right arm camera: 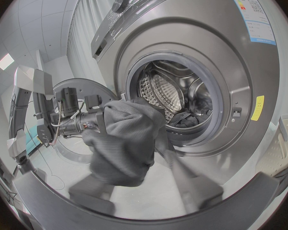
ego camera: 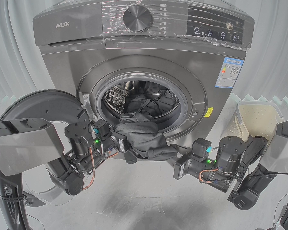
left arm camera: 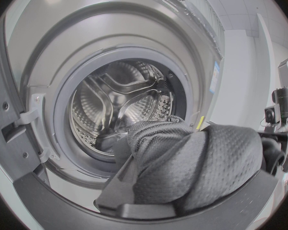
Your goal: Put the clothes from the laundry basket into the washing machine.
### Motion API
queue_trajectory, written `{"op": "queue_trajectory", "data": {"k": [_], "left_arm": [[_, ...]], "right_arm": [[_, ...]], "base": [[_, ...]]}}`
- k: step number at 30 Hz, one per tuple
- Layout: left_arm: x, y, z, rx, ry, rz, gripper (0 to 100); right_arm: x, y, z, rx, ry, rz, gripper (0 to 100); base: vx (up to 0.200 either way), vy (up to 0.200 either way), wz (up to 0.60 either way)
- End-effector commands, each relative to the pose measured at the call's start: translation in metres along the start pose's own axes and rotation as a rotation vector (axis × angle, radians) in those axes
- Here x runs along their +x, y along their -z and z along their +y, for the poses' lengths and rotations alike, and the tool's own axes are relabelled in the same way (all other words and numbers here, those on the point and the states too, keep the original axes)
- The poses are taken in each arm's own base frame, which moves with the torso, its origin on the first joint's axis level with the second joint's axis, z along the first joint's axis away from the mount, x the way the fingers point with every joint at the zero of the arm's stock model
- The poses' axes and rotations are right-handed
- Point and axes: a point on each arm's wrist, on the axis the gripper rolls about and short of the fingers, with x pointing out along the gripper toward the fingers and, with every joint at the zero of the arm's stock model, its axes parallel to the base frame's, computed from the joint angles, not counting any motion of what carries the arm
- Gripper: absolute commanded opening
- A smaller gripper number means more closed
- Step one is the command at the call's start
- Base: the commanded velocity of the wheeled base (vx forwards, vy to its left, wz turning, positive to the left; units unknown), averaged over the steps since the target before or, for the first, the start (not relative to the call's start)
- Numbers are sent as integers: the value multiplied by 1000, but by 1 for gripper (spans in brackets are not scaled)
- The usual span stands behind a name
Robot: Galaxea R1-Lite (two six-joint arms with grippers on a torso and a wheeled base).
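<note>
Pale curtain (ego camera: 9,48), grey floor (ego camera: 144,195). I see the dark garment (ego camera: 144,138) hanging at the lip of the washing machine (ego camera: 134,58) drum, left claw (ego camera: 129,149) clamped on it. Right claw (ego camera: 177,154) partly open, empty, just beside the hem. Laundry basket (ego camera: 259,115) far right.

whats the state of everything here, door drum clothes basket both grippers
door, swung fully open
drum, holding dark clothes at the bottom
dark garment, held at the drum's opening, not yet inside
laundry basket, upright, right of the washing machine
left gripper, shut on the dark garment
right gripper, open, at the garment's lower edge
</note>
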Motion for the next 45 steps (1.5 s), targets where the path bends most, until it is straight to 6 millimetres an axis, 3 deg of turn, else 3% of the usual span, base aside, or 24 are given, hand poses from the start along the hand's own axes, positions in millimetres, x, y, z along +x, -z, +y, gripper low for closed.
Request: {"op": "queue_trajectory", "data": {"k": [1,7,9,14,17,23,30,37,45], "left_arm": [[-8,-17,-4,0,12,-33,0],[-17,-32,-12,-40,29,-61,0],[-29,-34,-13,-44,32,-44,0],[-51,-32,-14,-49,32,6,0],[-68,-33,-15,-50,31,35,0],[-70,-29,-11,-46,1,52,0],[-72,-26,2,-37,-91,61,0],[-73,-26,3,-42,-104,63,0],[-67,-10,-2,-33,-95,113,0]], "right_arm": [[-7,11,1,-3,-2,52,100],[-43,44,-6,-18,0,245,100],[-51,50,-9,-11,15,286,100],[-54,51,-13,27,53,275,100],[-52,43,-9,170,79,187,100],[-48,42,-18,223,125,168,100],[-47,40,-48,223,237,144,100],[-45,39,-47,221,232,138,100],[-45,40,-45,219,222,143,100]], "base": [[0,0,0],[0,0,0],[0,0,0],[0,0,0],[0,0,0],[0,0,0],[0,0,0],[57,0,0],[175,0,0]]}}
